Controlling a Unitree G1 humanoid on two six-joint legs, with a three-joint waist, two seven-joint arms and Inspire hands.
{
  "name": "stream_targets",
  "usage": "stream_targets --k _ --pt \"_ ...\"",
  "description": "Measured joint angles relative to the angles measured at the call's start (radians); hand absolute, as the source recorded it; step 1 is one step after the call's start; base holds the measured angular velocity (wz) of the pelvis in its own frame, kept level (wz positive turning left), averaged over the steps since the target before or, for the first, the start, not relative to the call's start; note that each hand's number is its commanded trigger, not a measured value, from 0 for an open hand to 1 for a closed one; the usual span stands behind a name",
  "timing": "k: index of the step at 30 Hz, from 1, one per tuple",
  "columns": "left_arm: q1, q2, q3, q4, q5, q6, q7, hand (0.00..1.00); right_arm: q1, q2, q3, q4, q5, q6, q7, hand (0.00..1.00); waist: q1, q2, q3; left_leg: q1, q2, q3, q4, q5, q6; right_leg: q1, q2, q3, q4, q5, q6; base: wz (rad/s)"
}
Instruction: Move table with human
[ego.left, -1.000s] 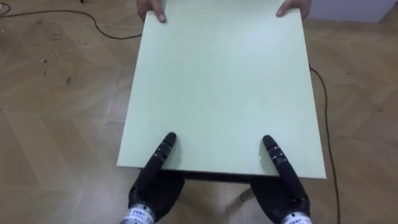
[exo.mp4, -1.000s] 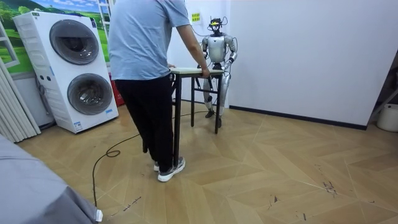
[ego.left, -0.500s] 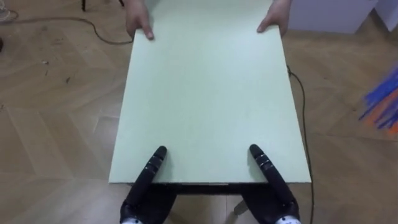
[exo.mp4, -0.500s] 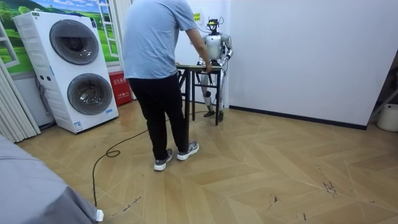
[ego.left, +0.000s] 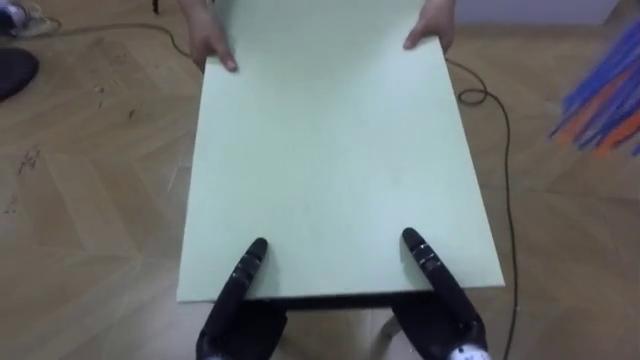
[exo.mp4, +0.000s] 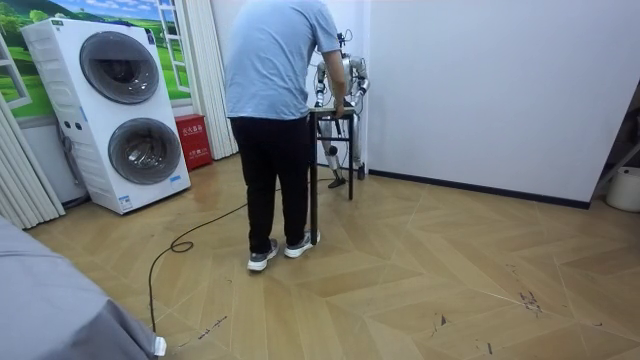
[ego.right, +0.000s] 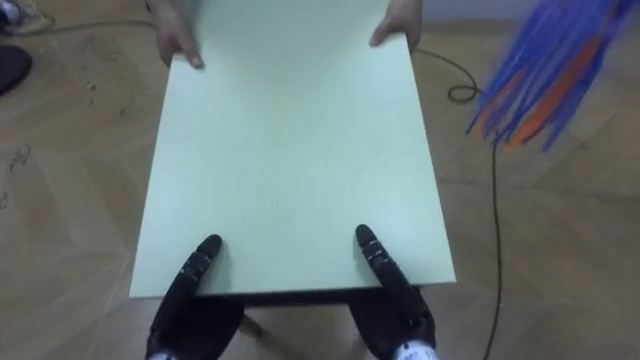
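Dark shape (ego.left: 14, 72): on the wooden floor (ego.left: 90, 180) at the far left of the eye view, too blurred to name
Left hand (ego.left: 236, 312): at the table's near edge, left of middle; a straight dark digit lies flat on the top and the rest of the hand is tucked below the edge, so I cannot tell whether it grips
Person's hand (ego.left: 208, 38): on the far left corner of the top, fingers laid over the edge
Table (ego.left: 330, 150): pale green rectangular top, bare, stretching from the robot away to the person, held at both short ends
Person's other hand (ego.left: 431, 27): on the far right corner, resting the same way
Right hand (ego.left: 447, 312): at the near edge, right of middle, mirroring the left; a straight digit on the top, the rest under the edge, grip not readable
Cable (ego.left: 507, 130): dark, runs along the floor just beside the table's right edge
Blue and orange strands (ego.right: 545, 70): blurred streaks at the upper right
Washing machines (exo.mp4: 110, 110): two white ones stacked, at the room view's left
Person (exo.mp4: 275, 90): stands with back to the room camera at the table's near end
Table legs (exo.mp4: 313, 190): dark and thin, beside the person's legs
Robot: at the table's far end, close to the white wall (exo.mp4: 500, 90)
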Motion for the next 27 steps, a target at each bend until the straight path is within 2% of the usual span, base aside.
stream_targets --k 2,4,5,7,8,9,11,12,13,14,15,16,17,18,19,20,21,22,23,24,25,26,27 --pt "0.003 -0.003 0.003 0.003 -0.001 0.005 0.000 1.00 0.000 -0.005 0.008 -0.002 0.002 -0.003 -0.002 1.00 0.008 -0.005 0.0014 0.003 -0.004 0.002 -0.022 0.004 -0.002 -0.002 -0.006 0.003 -0.007 0.018 -0.008 -0.07" --pt "0.002 -0.003 0.004 0.003 -0.002 0.010 0.000 1.00 -0.001 -0.008 0.010 -0.003 0.004 -0.006 -0.003 1.00 0.007 -0.002 0.0027 0.000 -0.007 0.005 -0.024 -0.005 -0.001 -0.017 -0.011 0.002 -0.009 0.037 -0.015 -0.08" --pt "0.001 -0.003 0.006 0.003 -0.002 0.009 0.000 1.00 -0.005 -0.008 0.011 -0.003 0.004 -0.006 -0.003 1.00 0.009 0.005 0.0043 0.000 -0.008 0.004 -0.054 -0.037 -0.006 -0.033 -0.011 -0.009 -0.003 0.054 -0.018 -0.05" --pt "-0.008 -0.005 0.006 0.007 -0.004 0.006 -0.002 1.00 -0.012 -0.006 0.008 -0.004 0.005 -0.005 -0.005 1.00 0.002 0.006 0.0066 0.000 -0.026 -0.012 -0.130 -0.081 -0.012 -0.049 -0.019 -0.030 -0.015 0.070 -0.021 0.12" --pt "-0.030 -0.006 0.004 0.015 -0.006 0.006 -0.004 1.00 -0.022 -0.002 0.004 -0.005 0.005 -0.005 -0.005 1.00 -0.008 0.007 0.0076 0.001 -0.035 -0.012 -0.205 -0.124 -0.002 -0.069 -0.031 -0.057 -0.019 0.078 -0.025 0.25" --pt "-0.066 -0.011 0.001 0.035 -0.006 0.006 -0.009 1.00 -0.036 -0.001 -0.004 -0.002 0.004 -0.003 -0.004 1.00 0.001 0.004 0.0106 0.005 -0.041 0.006 -0.286 -0.142 0.007 -0.095 -0.040 -0.062 -0.021 0.098 -0.029 0.25" --pt "-0.119 -0.018 -0.004 0.071 -0.011 0.004 -0.009 1.00 -0.059 0.019 -0.025 0.018 0.000 0.001 -0.004 1.00 0.005 0.001 0.0122 0.032 -0.048 0.047 -0.413 -0.162 0.020 -0.127 -0.046 -0.060 -0.021 0.135 -0.035 0.21" --pt "-0.136 -0.021 -0.006 0.090 -0.009 0.002 -0.009 1.00 -0.065 0.033 -0.041 0.026 -0.002 0.007 -0.004 1.00 -0.003 -0.003 0.0103 0.036 -0.055 0.052 -0.464 -0.173 0.031 -0.140 -0.055 -0.054 -0.029 0.146 -0.031 0.40" --pt "-0.145 -0.023 -0.007 0.093 -0.005 0.001 -0.009 1.00 -0.066 0.035 -0.046 0.025 -0.004 0.008 -0.004 1.00 -0.013 -0.003 0.0102 0.034 -0.058 0.052 -0.477 -0.180 0.039 -0.144 -0.058 -0.052 -0.039 0.154 -0.029 0.44" --pt "-0.159 -0.026 -0.007 0.103 -0.001 0.000 -0.009 1.00 -0.065 0.039 -0.057 0.028 -0.005 0.019 -0.005 1.00 -0.021 -0.002 0.0103 0.023 -0.060 0.049 -0.482 -0.192 0.059 -0.152 -0.066 -0.053 -0.046 0.180 -0.027 0.19" --pt "-0.159 -0.028 -0.008 0.109 -0.002 0.000 -0.009 1.00 -0.055 0.042 -0.071 0.029 -0.008 0.035 -0.005 1.00 -0.025 -0.004 0.0095 0.012 -0.073 0.048 -0.470 -0.184 0.075 -0.154 -0.075 -0.026 -0.050 0.212 -0.011 0.08" --pt "-0.150 -0.030 -0.008 0.108 -0.002 0.001 -0.009 1.00 -0.048 0.042 -0.072 0.028 -0.014 0.042 -0.005 1.00 -0.025 -0.003 0.0086 0.012 -0.079 0.048 -0.470 -0.179 0.083 -0.153 -0.079 -0.004 -0.050 0.226 0.000 0.06" --pt "-0.137 -0.031 -0.014 0.108 -0.001 0.002 -0.009 1.00 -0.031 0.043 -0.073 0.027 -0.017 0.044 -0.004 1.00 -0.033 -0.007 0.0056 0.014 -0.098 0.045 -0.473 -0.167 0.100 -0.154 -0.091 0.050 -0.050 0.245 0.021 0.15" --pt "-0.132 -0.030 -0.019 0.108 -0.001 0.001 -0.009 1.00 -0.023 0.042 -0.073 0.027 -0.017 0.045 -0.004 1.00 -0.041 -0.010 0.0041 0.013 -0.109 0.042 -0.471 -0.161 0.109 -0.154 -0.099 0.073 -0.048 0.253 0.033 0.22" --pt "-0.125 -0.028 -0.028 0.110 -0.005 0.000 -0.008 1.00 -0.014 0.038 -0.073 0.027 -0.013 0.048 -0.004 1.00 -0.054 -0.010 0.0039 0.010 -0.124 0.039 -0.466 -0.151 0.123 -0.156 -0.108 0.122 -0.044 0.274 0.064 0.21" --pt "-0.123 -0.025 -0.034 0.110 -0.013 0.000 -0.007 1.00 -0.012 0.028 -0.080 0.027 -0.002 0.057 -0.005 1.00 -0.063 -0.010 0.0038 0.006 -0.138 0.041 -0.464 -0.141 0.137 -0.162 -0.115 0.176 -0.040 0.295 0.112 0.17" --pt "-0.123 -0.026 -0.037 0.110 -0.011 0.000 -0.004 1.00 -0.011 0.023 -0.080 0.028 0.006 0.062 -0.006 1.00 -0.066 -0.010 0.0037 0.002 -0.142 0.044 -0.464 -0.134 0.144 -0.164 -0.119 0.200 -0.040 0.303 0.144 0.19" --pt "-0.123 -0.025 -0.042 0.109 -0.007 0.000 0.004 1.00 -0.005 0.021 -0.080 0.027 0.013 0.066 -0.007 1.00 -0.071 -0.011 0.0020 -0.005 -0.145 0.065 -0.467 -0.120 0.153 -0.174 -0.137 0.233 -0.004 0.294 0.186 0.35" --pt "-0.123 -0.026 -0.047 0.109 -0.002 0.000 0.013 1.00 0.010 0.021 -0.081 0.026 0.018 0.061 -0.007 1.00 -0.077 -0.013 -0.0005 -0.006 -0.145 0.087 -0.472 -0.109 0.155 -0.178 -0.172 0.250 0.106 0.218 0.189 0.46" --pt "-0.121 -0.026 -0.053 0.108 0.000 0.001 0.017 1.00 0.024 0.023 -0.079 0.025 0.023 0.053 -0.007 1.00 -0.077 -0.019 -0.0098 -0.007 -0.145 0.109 -0.480 -0.099 0.153 -0.164 -0.209 0.269 0.211 0.134 0.189 0.39" --pt "-0.120 -0.024 -0.053 0.108 0.001 0.001 0.017 1.00 0.025 0.027 -0.075 0.025 0.025 0.051 -0.007 1.00 -0.075 -0.021 -0.0107 -0.007 -0.146 0.110 -0.480 -0.097 0.152 -0.149 -0.222 0.282 0.244 0.101 0.196 0.14" --pt "-0.115 -0.019 -0.052 0.108 0.001 0.001 0.017 1.00 0.025 0.025 -0.064 0.025 0.029 0.043 -0.008 1.00 -0.066 -0.024 -0.0123 -0.003 -0.147 0.111 -0.478 -0.095 0.148 -0.111 -0.230 0.311 0.255 0.060 0.214 0.00" --pt "-0.111 -0.012 -0.050 0.107 0.000 0.000 0.017 1.00 0.024 0.024 -0.054 0.025 0.034 0.037 -0.012 1.00 -0.058 -0.029 -0.0136 0.001 -0.151 0.107 -0.480 -0.092 0.142 -0.091 -0.218 0.316 0.223 0.049 0.213 0.00"
